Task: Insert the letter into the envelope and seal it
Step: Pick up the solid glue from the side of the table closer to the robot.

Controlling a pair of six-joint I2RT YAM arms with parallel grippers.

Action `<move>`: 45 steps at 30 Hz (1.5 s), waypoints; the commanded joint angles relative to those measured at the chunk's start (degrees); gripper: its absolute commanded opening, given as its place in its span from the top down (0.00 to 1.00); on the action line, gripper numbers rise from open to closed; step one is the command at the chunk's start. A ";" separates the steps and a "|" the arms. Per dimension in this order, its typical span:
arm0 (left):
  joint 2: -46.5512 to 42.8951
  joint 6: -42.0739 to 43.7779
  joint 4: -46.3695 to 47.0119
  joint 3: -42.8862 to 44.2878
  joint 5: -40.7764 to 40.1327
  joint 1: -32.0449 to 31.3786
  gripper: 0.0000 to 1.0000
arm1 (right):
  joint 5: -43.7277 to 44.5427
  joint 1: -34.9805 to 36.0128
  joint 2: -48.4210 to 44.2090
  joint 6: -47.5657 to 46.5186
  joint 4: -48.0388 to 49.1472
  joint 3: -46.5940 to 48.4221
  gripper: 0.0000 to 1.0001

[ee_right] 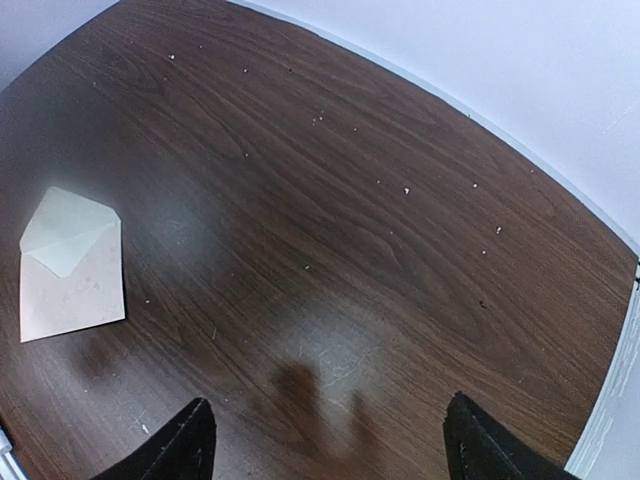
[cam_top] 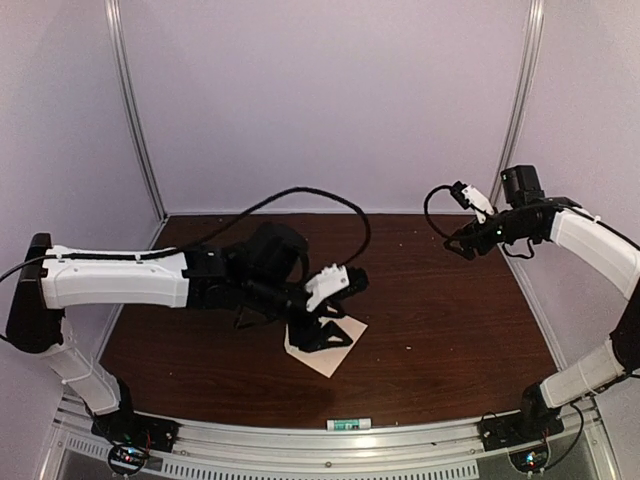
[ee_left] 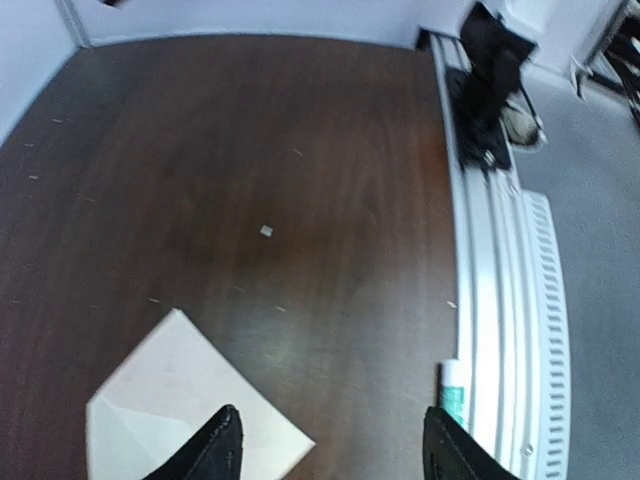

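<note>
Left gripper (ee_left: 330, 432) spread, empty, over envelope (ee_left: 170, 395) — flap open, unsealed; no separate letter in view, likely inside. Right gripper (ee_right: 330, 440) spread, empty — sealing remains.

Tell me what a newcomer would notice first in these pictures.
The left arm stretches across the dark wood table. The left claw is open over a cream envelope near the front middle. At the far right, the right claw hangs open above the table, holding nothing.
</note>
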 commanded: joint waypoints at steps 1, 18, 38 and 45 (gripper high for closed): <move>4.41 3.63 -14.15 2.17 1.23 -6.42 0.37 | -2.80 -0.08 0.48 -2.67 -2.30 -1.85 0.24; 21.18 4.67 -33.74 16.48 -13.21 -15.83 0.41 | -6.44 -0.07 3.94 -4.11 -0.44 -4.45 0.37; 27.53 3.60 -23.49 12.70 -26.22 -22.60 0.60 | -7.76 -0.07 3.11 -4.42 0.01 -6.20 0.37; 25.59 11.44 -16.08 9.11 -26.17 -23.39 0.54 | -8.23 -0.07 3.56 -4.56 -0.15 -6.40 0.37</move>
